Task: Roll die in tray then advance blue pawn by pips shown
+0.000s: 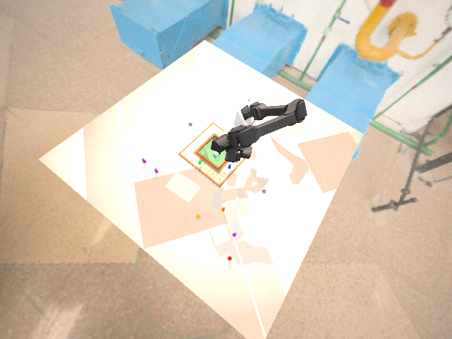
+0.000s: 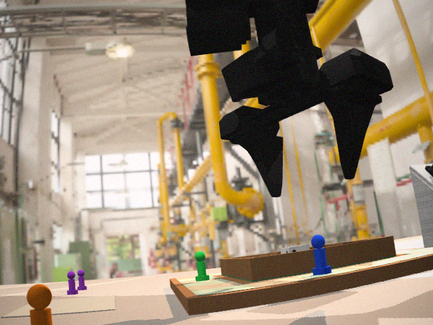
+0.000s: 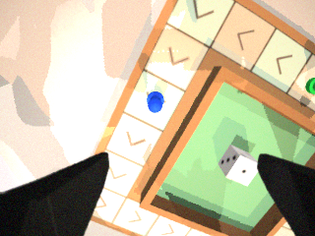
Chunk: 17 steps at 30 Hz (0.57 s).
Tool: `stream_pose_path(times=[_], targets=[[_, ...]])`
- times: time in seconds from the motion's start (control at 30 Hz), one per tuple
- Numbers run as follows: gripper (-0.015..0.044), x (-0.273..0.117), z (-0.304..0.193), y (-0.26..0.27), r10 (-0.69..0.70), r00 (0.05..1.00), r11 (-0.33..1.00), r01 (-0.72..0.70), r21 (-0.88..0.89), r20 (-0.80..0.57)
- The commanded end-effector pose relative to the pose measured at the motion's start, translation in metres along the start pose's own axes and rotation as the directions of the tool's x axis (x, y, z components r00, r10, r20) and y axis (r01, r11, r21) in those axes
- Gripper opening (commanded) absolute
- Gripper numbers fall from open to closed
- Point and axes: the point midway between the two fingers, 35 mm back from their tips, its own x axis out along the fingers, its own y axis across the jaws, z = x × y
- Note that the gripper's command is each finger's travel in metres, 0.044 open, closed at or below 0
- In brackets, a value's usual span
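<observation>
My gripper [image 2: 312, 187] [image 3: 183, 160] is open and empty, with its fingertips well above the board [image 2: 279, 292] [image 3: 117, 111]. The blue pawn [image 1: 229, 167] [image 2: 320, 256] [image 3: 156, 101] stands upright on a pale track square beside the tray, apart from the fingers. The die [image 1: 216, 154] [image 2: 295, 248] [image 3: 241, 169] rests in the green-floored tray [image 2: 237, 269]. In the wrist view its top shows one pip and a side shows three. The green pawn [image 1: 200, 162] [image 2: 201, 267] [image 3: 311, 86] stands on another square.
Two purple pawns [image 1: 143, 160] [image 1: 156, 170] stand off the board, as do an orange pawn [image 1: 223, 209] [image 2: 39, 297], another purple piece [image 1: 234, 234] and a red one [image 1: 229, 258]. A pale card [image 1: 182, 187] and a yellow piece [image 1: 198, 216] lie on the table.
</observation>
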Motion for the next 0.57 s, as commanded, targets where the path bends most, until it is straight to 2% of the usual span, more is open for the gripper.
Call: stream_pose_path(times=[0.0,0.27,0.3,0.53], targets=[[0.0440,-0.025,-0.041,-0.022,-0.026,1.000,0.991,0.027,0.131,-0.010],[0.0440,-0.063,-0.137,-0.030,0.012,1.000,0.917,-0.007,0.398,-0.011],[0.0440,-0.055,-0.105,-0.035,-0.018,1.000,0.947,0.019,0.321,-0.008],[0.0440,-0.055,-0.105,-0.035,-0.018,1.000,0.947,0.019,0.321,-0.008]])
